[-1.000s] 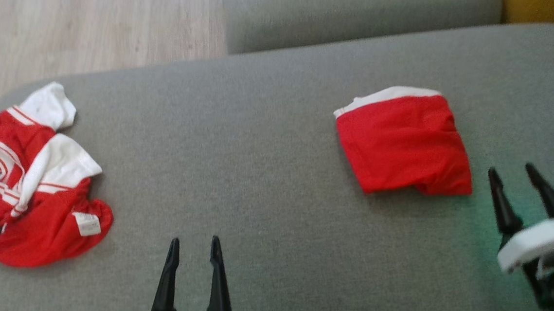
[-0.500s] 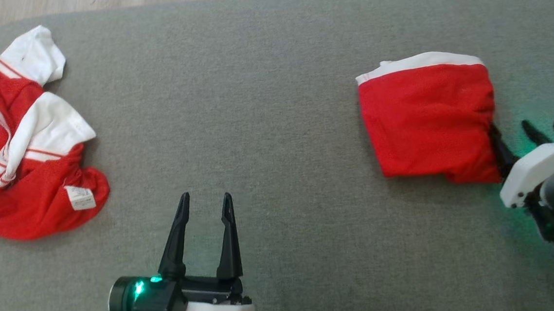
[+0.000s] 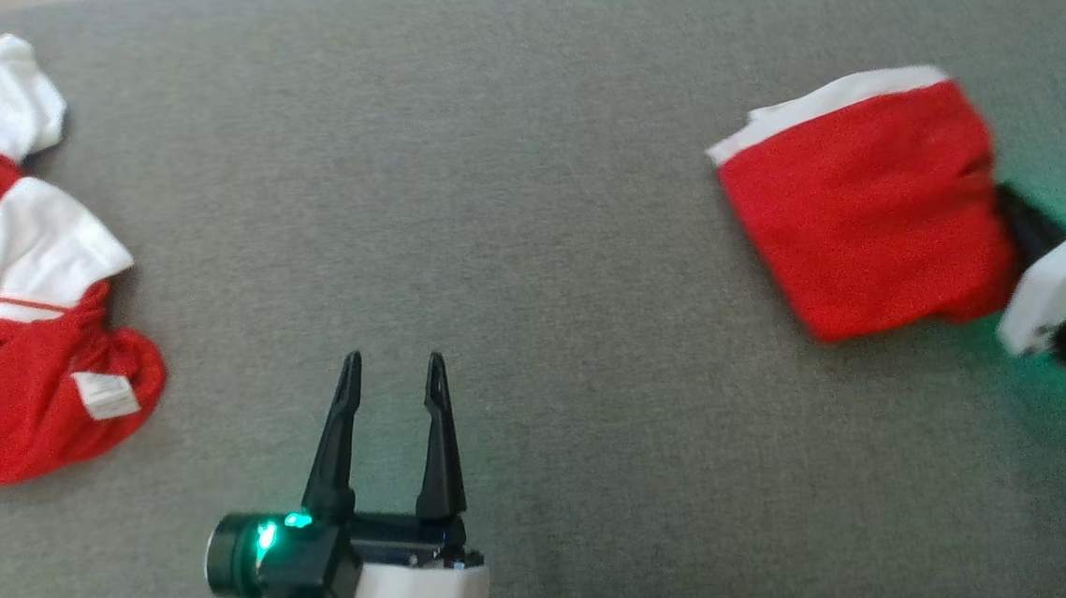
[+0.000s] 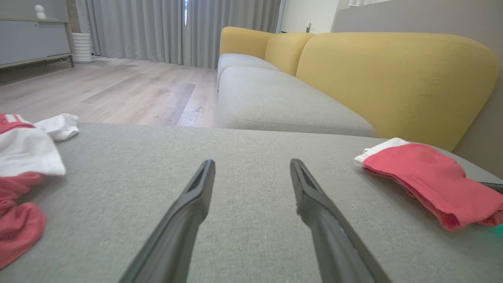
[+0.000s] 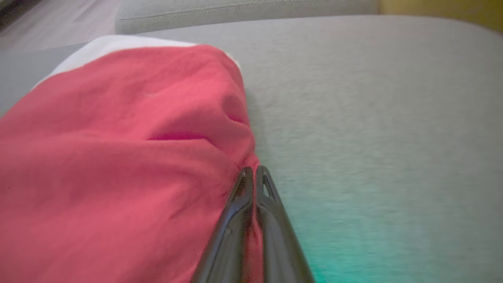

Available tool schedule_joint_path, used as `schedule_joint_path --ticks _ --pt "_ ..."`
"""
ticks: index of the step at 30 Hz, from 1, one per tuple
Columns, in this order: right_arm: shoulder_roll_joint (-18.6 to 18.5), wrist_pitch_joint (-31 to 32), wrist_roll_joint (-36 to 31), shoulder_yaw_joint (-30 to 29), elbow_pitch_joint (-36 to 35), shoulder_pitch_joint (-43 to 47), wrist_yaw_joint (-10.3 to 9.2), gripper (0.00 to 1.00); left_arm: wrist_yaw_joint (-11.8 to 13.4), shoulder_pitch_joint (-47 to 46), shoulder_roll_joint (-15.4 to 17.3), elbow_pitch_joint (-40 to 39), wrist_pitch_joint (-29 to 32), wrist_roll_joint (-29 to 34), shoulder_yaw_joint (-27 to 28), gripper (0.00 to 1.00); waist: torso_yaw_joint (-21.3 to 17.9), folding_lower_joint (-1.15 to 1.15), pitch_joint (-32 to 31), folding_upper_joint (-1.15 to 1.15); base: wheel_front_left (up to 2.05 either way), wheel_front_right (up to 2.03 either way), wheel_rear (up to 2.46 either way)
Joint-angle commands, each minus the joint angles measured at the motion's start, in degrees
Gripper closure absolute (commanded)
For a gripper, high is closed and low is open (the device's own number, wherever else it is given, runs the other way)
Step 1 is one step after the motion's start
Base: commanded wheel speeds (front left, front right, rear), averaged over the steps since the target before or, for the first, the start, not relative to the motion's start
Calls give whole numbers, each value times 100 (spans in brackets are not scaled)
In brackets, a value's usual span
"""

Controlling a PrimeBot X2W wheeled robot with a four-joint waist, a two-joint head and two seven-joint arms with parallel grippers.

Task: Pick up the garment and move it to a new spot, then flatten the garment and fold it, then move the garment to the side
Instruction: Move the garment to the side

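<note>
Garment: a red piece with a white band along its far edge, folded into a compact block, lying on the right side of the grey cushion.
Grip on it: the right end effector has its two dark fingers pressed together on the garment's right-hand edge, with red cloth pinched between them.
Cloth at the grip: it bunches into small creases where the fingers meet it. I can't tell whether that edge is lifted off the cushion.
Left end effector: fingers spread apart, holding nothing, over bare cushion near the front middle and well apart from the garment. A green light glows on its wrist.
Other clothing: a crumpled red and white jersey at the cushion's left edge, with a small white label facing up.
Beyond the cushion: a second grey seat with a yellow backrest, a pale wood floor and grey curtains.
</note>
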Motion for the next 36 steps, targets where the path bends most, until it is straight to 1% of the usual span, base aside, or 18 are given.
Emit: schedule_joint_path --ticks 1,7,11,16,19,20,21,24,26,31,36 --pt "-267 -73 53 53 -118 -135 14 100 16 -186 -9 -195 -54 62 137 0 -146 0 151 0 0 0 0" --pt "-1230 -139 63 107 -102 -466 14 100 -33 -455 -9 -216 -54 227 154 0 -459 0 633 0 0 0 0" --pt "-1780 -210 110 5 58 -656 14 100 -88 -686 -9 -188 -54 343 174 0 -600 0 966 0 0 0 0" --pt "-2249 -364 61 -189 414 -893 14 100 -137 -970 -9 -156 -54 452 159 0 -706 0 1292 0 0 0 0" --pt "-2393 -620 -279 -314 743 -1086 14 100 -158 -1099 -9 -116 -54 472 137 0 -722 0 1382 0 0 0 0" --pt "-2380 -705 -386 -369 864 -1150 14 9 -162 -1130 -9 -96 -54 469 130 0 -721 0 1389 0 0 0 0" --pt "-2350 -813 -494 -439 987 -1216 14 0 -168 -1160 -9 -71 -54 460 118 0 -714 0 1382 0 0 0 0" --pt "-2151 -1059 -804 -564 1286 -1342 14 0 -168 -1215 -9 -9 -54 398 85 0 -670 0 1262 0 0 0 0" --pt "-1914 -1190 -955 -627 1416 -1365 14 0 -158 -1189 -9 30 -54 337 84 0 -638 0 1096 0 0 0 0" --pt "-1056 -1404 -1102 -599 1331 -1119 14 0 -151 -918 -9 147 -54 219 160 0 -607 0 506 0 0 0 0" --pt "-172 -1501 -1047 -319 868 -457 14 0 -186 -548 -9 338 -54 127 330 0 -543 0 -193 0 0 0 0"
